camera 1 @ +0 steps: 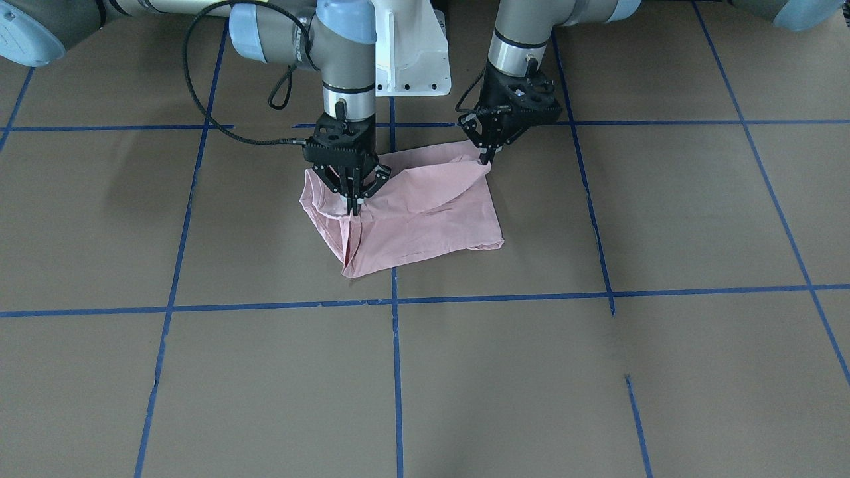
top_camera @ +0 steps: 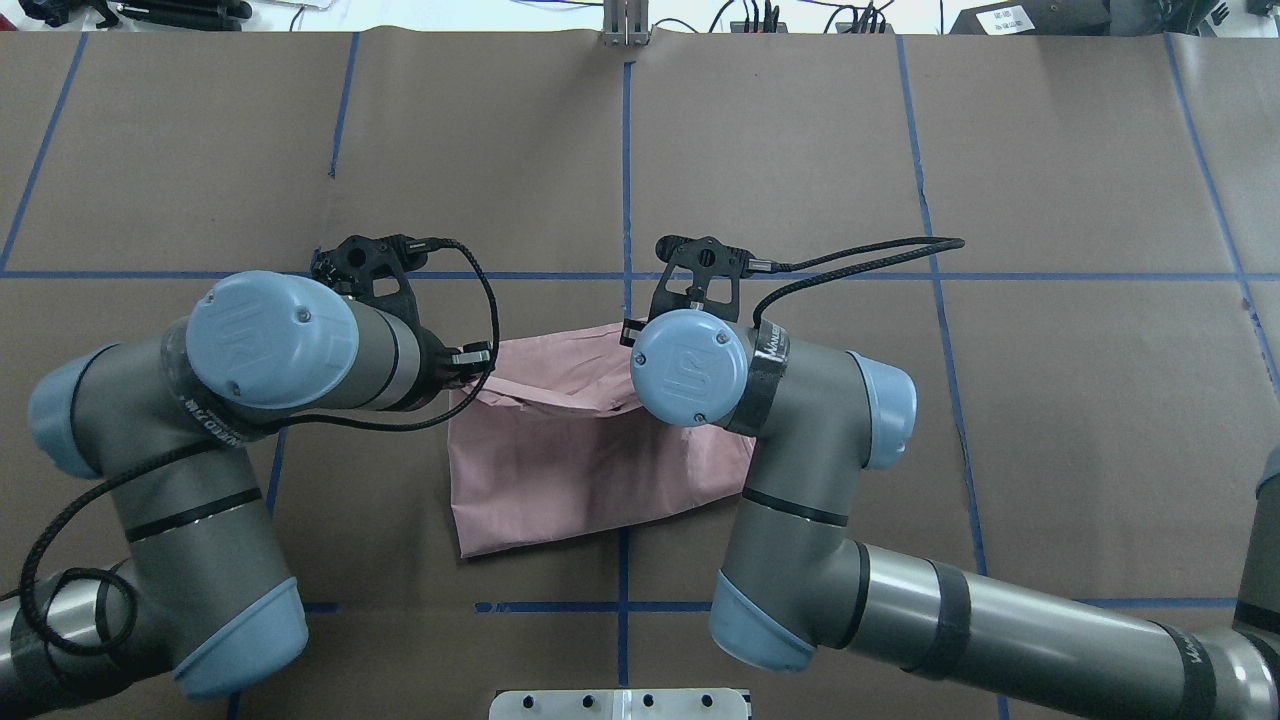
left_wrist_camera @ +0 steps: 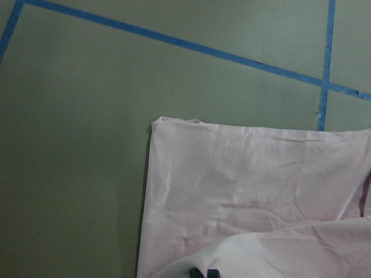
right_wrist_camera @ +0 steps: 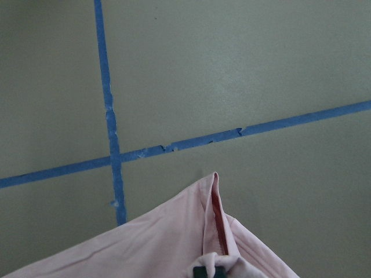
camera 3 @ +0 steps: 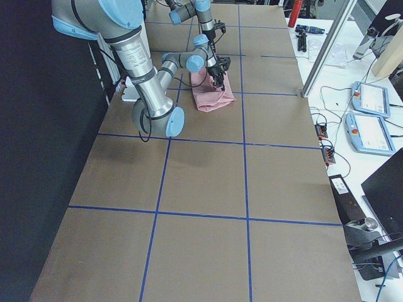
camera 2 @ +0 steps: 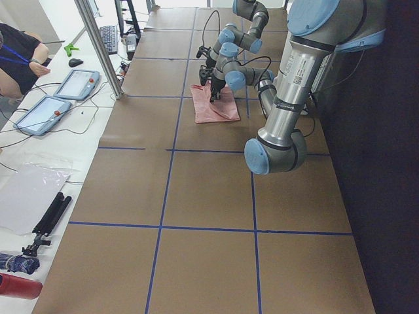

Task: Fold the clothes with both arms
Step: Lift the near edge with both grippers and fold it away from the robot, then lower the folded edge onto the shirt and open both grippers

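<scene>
The pale pink T-shirt (camera 1: 425, 222) lies folded into a rough rectangle on the brown table, plain side up with no print showing. My left gripper (camera 1: 487, 159) is shut on a raised corner of the shirt on the robot's side. My right gripper (camera 1: 354, 210) is shut on a bunched fold at the shirt's other end. The cloth sags in a ridge between the two. In the overhead view both wrists hide the fingers above the T-shirt (top_camera: 580, 470). The left wrist view has shut fingertips (left_wrist_camera: 204, 272) on pink cloth (left_wrist_camera: 243, 191); the right wrist view likewise has fingertips (right_wrist_camera: 207, 271) on a hem (right_wrist_camera: 215, 214).
Blue tape lines (camera 1: 396, 300) divide the brown table into squares. The white pedestal base (camera 1: 415, 60) stands just behind the shirt. Off the table's far edge a side bench holds tablets (camera 2: 75, 84) and cables, with a person (camera 2: 19, 52) beside it.
</scene>
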Tool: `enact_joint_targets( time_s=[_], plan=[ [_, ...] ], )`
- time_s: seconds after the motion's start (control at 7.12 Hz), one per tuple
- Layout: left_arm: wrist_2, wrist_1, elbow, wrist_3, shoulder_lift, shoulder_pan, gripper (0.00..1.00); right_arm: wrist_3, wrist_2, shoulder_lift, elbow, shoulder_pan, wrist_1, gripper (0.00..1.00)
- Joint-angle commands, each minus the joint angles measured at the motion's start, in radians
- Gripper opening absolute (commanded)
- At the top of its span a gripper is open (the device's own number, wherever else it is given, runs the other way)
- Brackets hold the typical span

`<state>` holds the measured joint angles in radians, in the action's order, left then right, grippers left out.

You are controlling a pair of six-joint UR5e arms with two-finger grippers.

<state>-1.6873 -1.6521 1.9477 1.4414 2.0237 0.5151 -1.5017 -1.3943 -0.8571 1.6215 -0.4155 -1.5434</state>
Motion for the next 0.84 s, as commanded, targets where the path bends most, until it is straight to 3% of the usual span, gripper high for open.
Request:
enact_joint_targets(
  time_s=[0.0,0.14,0.28,0.42,0.56,0.7],
  plan=[
    [-0.002,-0.122,-0.181,-0.093,0.039,0.086,0.0,0.058,-0.047,0.049,-0.136,-0.054,0.051,0.0],
    [-0.002,-0.135,-0.266,-0.154,0.056,0.13,0.0,0.096,-0.054,0.064,-0.181,-0.081,0.063,0.0],
    [-0.003,-0.17,-0.323,-0.23,0.059,0.178,0.64,0.148,-0.054,0.117,-0.283,-0.106,0.098,0.99],
    [-0.003,-0.211,-0.36,-0.295,0.061,0.199,1.0,0.203,-0.11,0.204,-0.384,-0.159,0.108,1.0],
    [-0.071,-0.215,-0.36,-0.37,0.063,0.238,1.0,0.31,-0.244,0.246,-0.393,-0.228,0.106,1.0],
    [-0.125,-0.219,-0.357,-0.416,0.063,0.256,1.0,0.351,-0.29,0.253,-0.393,-0.255,0.105,1.0]
  ],
)
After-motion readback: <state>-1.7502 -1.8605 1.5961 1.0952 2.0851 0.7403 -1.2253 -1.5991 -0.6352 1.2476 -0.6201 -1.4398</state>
